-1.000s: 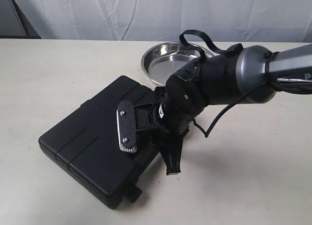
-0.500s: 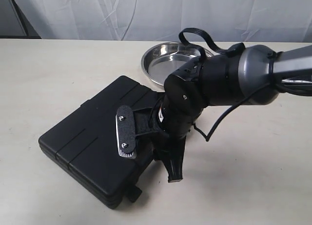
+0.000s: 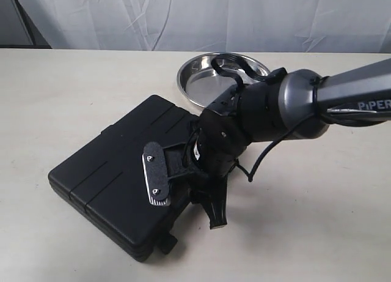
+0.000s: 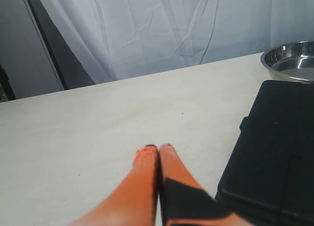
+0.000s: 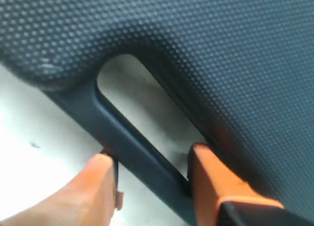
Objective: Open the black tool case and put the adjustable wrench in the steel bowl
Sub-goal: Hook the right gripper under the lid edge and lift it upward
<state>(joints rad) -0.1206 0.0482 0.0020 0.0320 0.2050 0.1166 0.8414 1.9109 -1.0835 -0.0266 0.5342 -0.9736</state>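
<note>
Noted right arm (image 3: 287,104) lower than a second ago and swung slightly toward 9 o'clock, its cable loop (image 3: 227,65) now lying across the bowl's outline; case and bowl unmoved.

Nearest: found black tool case (image 3: 116,178) flat on the tabletop (image 3: 317,227), lid closed, one corner pointing toward 6 o'clock. Logged right pincer (image 5: 149,160) at the case's 3 o'clock edge, closing on the handle bar (image 5: 142,142): one orange finger (image 5: 98,187) outside the bar, the other down in the slot.

Saw left pincer (image 4: 158,150) over bare tabletop just beside the case, orange tips pressed together, nothing between them.

Farther back: placed steel bowl (image 3: 195,80) at 1 o'clock of the case, upright, close to it but apart. Beyond that, marked white curtain (image 3: 183,19) along the far edge.
</note>
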